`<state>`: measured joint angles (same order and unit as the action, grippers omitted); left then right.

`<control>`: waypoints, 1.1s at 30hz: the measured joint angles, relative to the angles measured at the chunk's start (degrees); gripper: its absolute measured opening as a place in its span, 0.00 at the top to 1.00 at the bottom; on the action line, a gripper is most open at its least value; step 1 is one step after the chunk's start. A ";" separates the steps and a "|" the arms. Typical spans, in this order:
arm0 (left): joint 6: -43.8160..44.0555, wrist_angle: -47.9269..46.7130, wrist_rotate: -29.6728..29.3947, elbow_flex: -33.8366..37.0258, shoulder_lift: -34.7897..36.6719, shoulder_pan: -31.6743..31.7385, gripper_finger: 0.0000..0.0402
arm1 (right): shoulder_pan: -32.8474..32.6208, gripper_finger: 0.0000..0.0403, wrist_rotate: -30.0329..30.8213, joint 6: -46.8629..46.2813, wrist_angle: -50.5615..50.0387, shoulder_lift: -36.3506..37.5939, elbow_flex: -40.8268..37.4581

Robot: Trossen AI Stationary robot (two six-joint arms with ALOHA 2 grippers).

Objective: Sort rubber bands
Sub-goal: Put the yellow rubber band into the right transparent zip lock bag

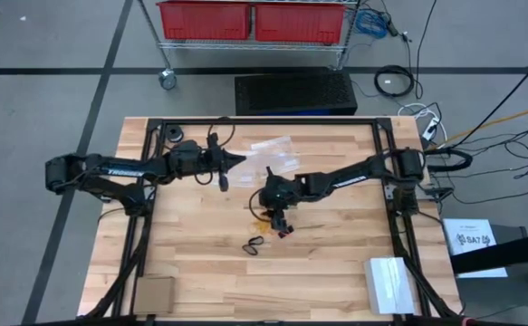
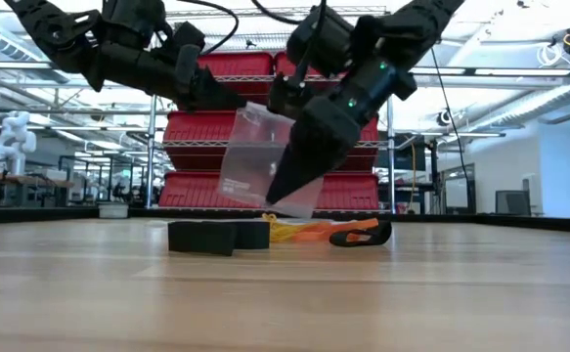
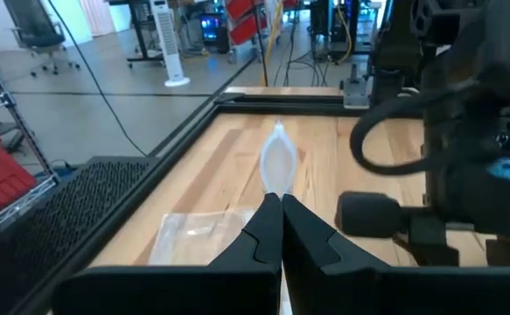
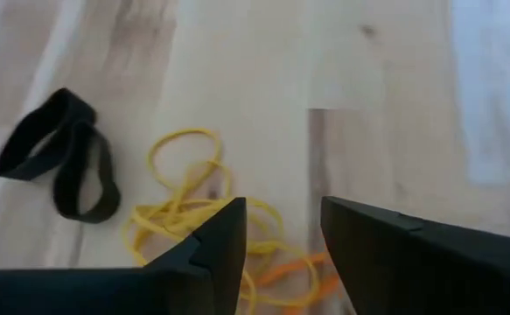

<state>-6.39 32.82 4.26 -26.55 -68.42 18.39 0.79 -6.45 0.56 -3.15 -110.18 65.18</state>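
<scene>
Right wrist view: yellow bands (image 4: 185,206) lie tangled on the desk (image 4: 368,79) just ahead of the right tool (image 4: 282,241), with orange strands (image 4: 294,271) running under its fingers; one wider black band lies beside the tangle. Right tool's fingers stand apart, nothing between them yet, tips angled down at the pile near mid-desk. The black band (image 1: 253,244) lies close to the pile, toward the desk's front.

Left tool (image 3: 276,219) is shut on the edge of a clear bag (image 2: 255,156), holding it above the desk just beside the right arm.

Risks, as judged:
- Yellow and orange loops interlock; closing on the tangle would likely lift mixed colours.
- Thin loops lie flat; fingers may close on the wood and miss.
- A stretched band could snap free.
- Bag hangs close to the right arm; contact could pull it loose.
</scene>
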 joint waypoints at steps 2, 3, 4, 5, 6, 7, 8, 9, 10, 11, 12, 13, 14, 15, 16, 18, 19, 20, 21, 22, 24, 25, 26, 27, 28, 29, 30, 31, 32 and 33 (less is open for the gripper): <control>0.00 -0.19 -0.01 -0.02 0.00 0.00 1.00 | 0.38 0.66 -1.49 0.21 -0.03 -1.19 0.85; 0.00 -0.28 -0.03 0.00 0.00 0.00 1.00 | 0.44 0.66 -1.47 0.41 -0.04 -1.76 1.21; 0.00 -0.33 -0.03 0.00 0.00 0.00 1.00 | 0.59 0.66 -1.52 0.87 -0.28 -2.29 1.61; 0.00 -0.38 -0.03 0.00 0.00 0.00 1.00 | 0.71 0.67 -1.66 1.45 -0.40 -2.78 2.02; 0.00 -0.37 -0.05 -0.01 0.00 0.00 1.00 | 0.72 0.67 -2.25 1.88 -0.68 -3.32 2.46; 0.00 -0.42 -0.05 -0.02 0.00 0.00 1.00 | 0.83 0.68 -2.69 2.09 -1.40 -3.70 2.92; -0.02 -0.66 -0.05 -0.02 0.00 0.00 1.00 | 0.96 0.69 -2.73 2.35 -2.31 -4.16 3.39; -0.02 -0.67 -0.05 -0.02 0.00 0.00 1.00 | 1.08 0.70 -2.77 2.71 -3.21 -4.57 3.87; -0.01 -0.67 -0.05 -0.02 0.00 0.00 1.00 | 1.12 0.71 -2.83 3.02 -4.70 -5.04 4.36; -0.04 -0.78 -0.05 -0.02 0.00 0.00 1.00 | 1.16 0.73 -2.85 3.32 -5.98 -5.35 4.83; -0.04 -0.78 -0.08 -0.02 0.00 0.00 1.00 | 1.20 0.76 -2.89 3.67 -7.03 -5.71 5.34; -0.04 -0.81 -0.08 -0.02 0.00 0.00 1.00 | 1.23 0.79 -2.94 4.11 -7.57 -5.96 5.87; -0.04 -0.82 -0.08 -0.02 0.00 0.00 1.00 | 1.23 0.83 -2.92 4.59 -8.35 -6.04 6.38; -0.06 -0.88 -0.08 -0.02 0.00 0.00 1.00 | 1.23 0.87 -2.94 5.05 -8.96 -6.04 6.74; -0.05 -0.87 -0.08 -0.02 0.00 0.00 1.00 | 1.23 0.91 -2.89 5.39 -9.05 -6.02 7.10; -0.05 -0.85 -0.10 -0.02 0.00 0.00 1.00 | 1.23 0.97 -2.67 5.75 -9.32 -5.72 7.83; -0.04 -0.85 -0.12 -0.02 0.00 0.00 1.00 | 1.22 0.98 -2.68 5.84 -9.70 -5.55 8.54; -0.05 -0.85 -0.12 -0.02 0.00 0.00 1.00 | 1.15 0.98 -2.66 5.83 -10.05 -5.27 9.53; -0.05 -0.86 -0.12 -0.02 0.00 0.00 1.00 | 1.04 0.98 -2.64 5.82 -11.10 -4.92 10.57; -0.05 -0.85 -0.17 -0.02 0.00 0.00 1.00 | 1.02 0.98 -2.66 5.85 -12.45 -4.65 11.67; -0.04 -0.94 -0.29 -0.02 0.00 -0.04 1.00 | 0.81 0.99 -2.61 5.93 -14.85 -4.47 14.03; -0.04 -0.90 -0.29 -0.02 0.00 -0.04 1.00 | 0.63 0.99 -2.41 5.94 -17.16 -4.47 15.16; -0.04 -0.91 -0.29 -0.02 0.00 -0.04 1.00 | 0.36 0.99 -2.16 6.03 -18.69 -4.47 16.37; -0.04 -0.92 -0.29 -0.02 0.00 -0.04 1.00 | 0.07 0.99 -2.04 6.13 -19.84 -4.47 17.78; -0.04 -0.92 -0.29 -0.02 0.00 -0.04 1.00 | -0.27 0.99 -2.06 6.14 -21.23 -4.44 19.21; -0.04 -0.92 -0.29 -0.02 0.00 -0.04 1.00 | -0.62 0.99 -2.07 6.14 -22.46 -4.33 20.56; -0.04 -0.89 -0.29 -0.02 0.00 -0.04 1.00 | -0.96 0.99 -2.02 6.14 -23.58 -4.31 21.90; -0.04 -0.89 -0.29 -0.02 0.00 -0.04 1.00 | -1.37 0.99 -1.43 6.14 -25.10 -4.30 23.12; -0.04 -0.92 -0.29 -0.02 0.00 -0.04 1.00 | -1.84 0.99 -0.48 6.14 -26.86 -4.32 24.47; -0.04 -0.92 -0.29 -0.02 0.00 -0.04 1.00 | -2.25 1.00 0.27 6.17 -28.70 -4.34 25.92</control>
<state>-6.44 31.90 3.97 -26.57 -68.42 18.35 -1.47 -6.18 6.72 -31.85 -114.52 91.10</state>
